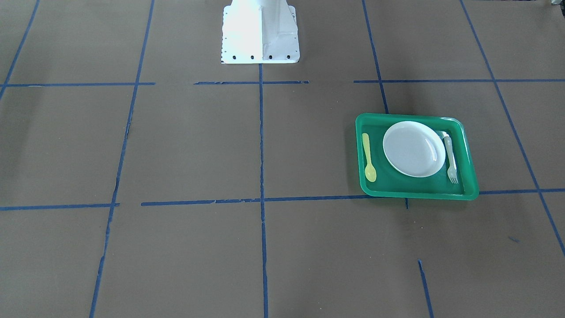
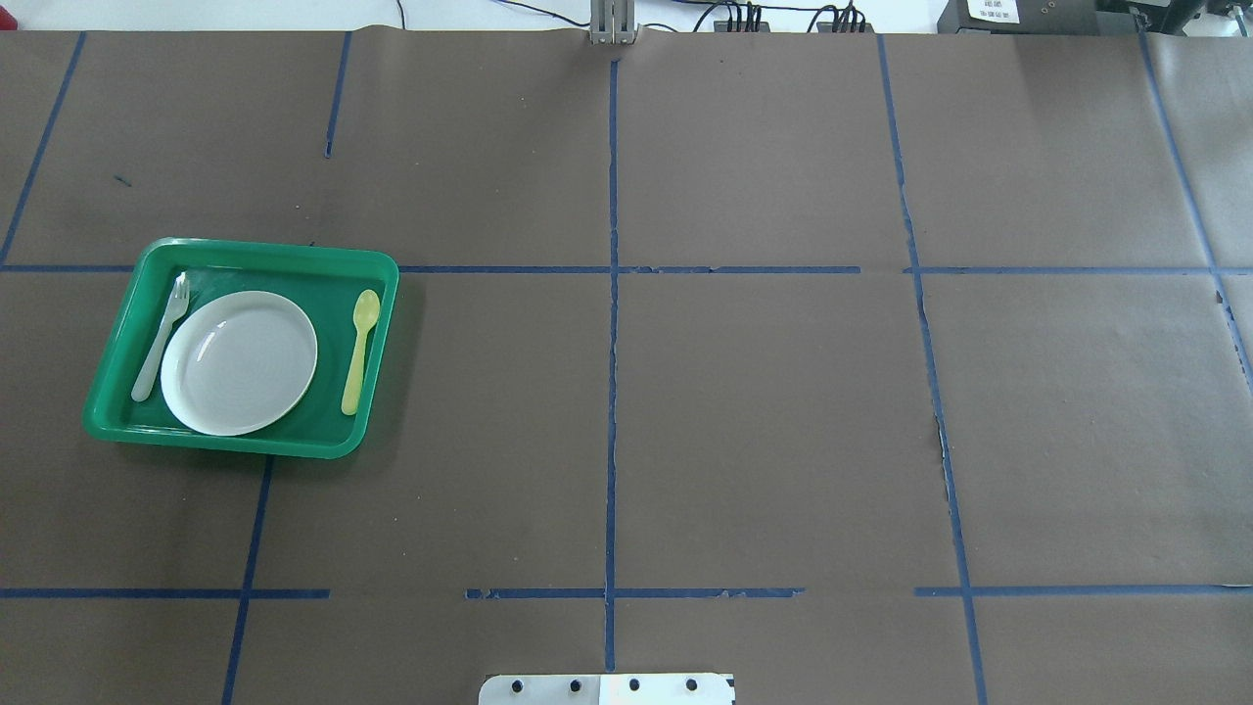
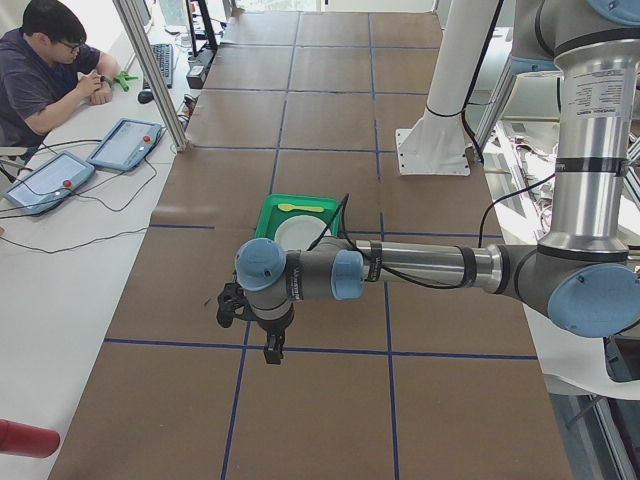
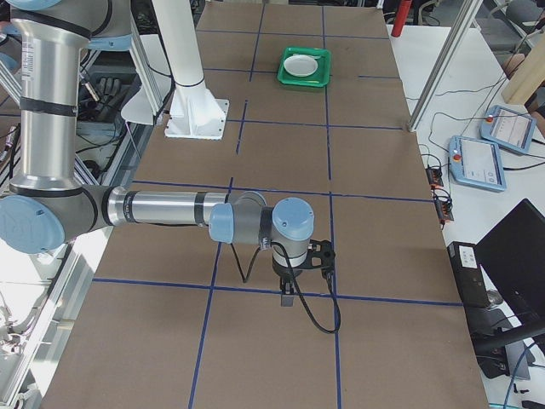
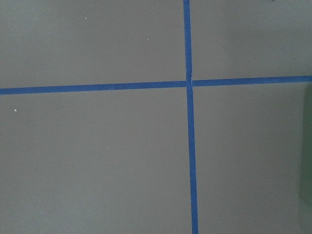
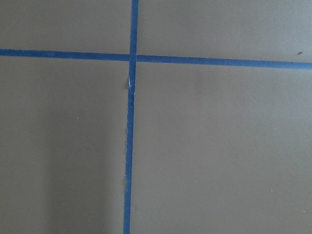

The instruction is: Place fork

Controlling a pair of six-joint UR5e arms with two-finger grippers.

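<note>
The pale grey-white fork (image 2: 162,336) lies flat in the green tray (image 2: 245,253), along the left side of the white plate (image 2: 240,362); it also shows in the front view (image 1: 450,160). A yellow spoon (image 2: 359,351) lies on the plate's other side. Neither gripper shows in the overhead, front or wrist views. My left gripper (image 3: 271,350) hangs over the table at the near end of the left side view, apart from the tray (image 3: 268,212). My right gripper (image 4: 288,298) hangs far from the tray (image 4: 304,83). I cannot tell whether either is open or shut.
The brown table has a grid of blue tape lines (image 2: 613,294). The robot's white base (image 1: 260,33) stands at the table's middle edge. An operator (image 3: 45,70) sits at a side desk with tablets (image 3: 125,143). Both wrist views show only table and tape crossings, save for a strip of the green tray at the right edge of the left one.
</note>
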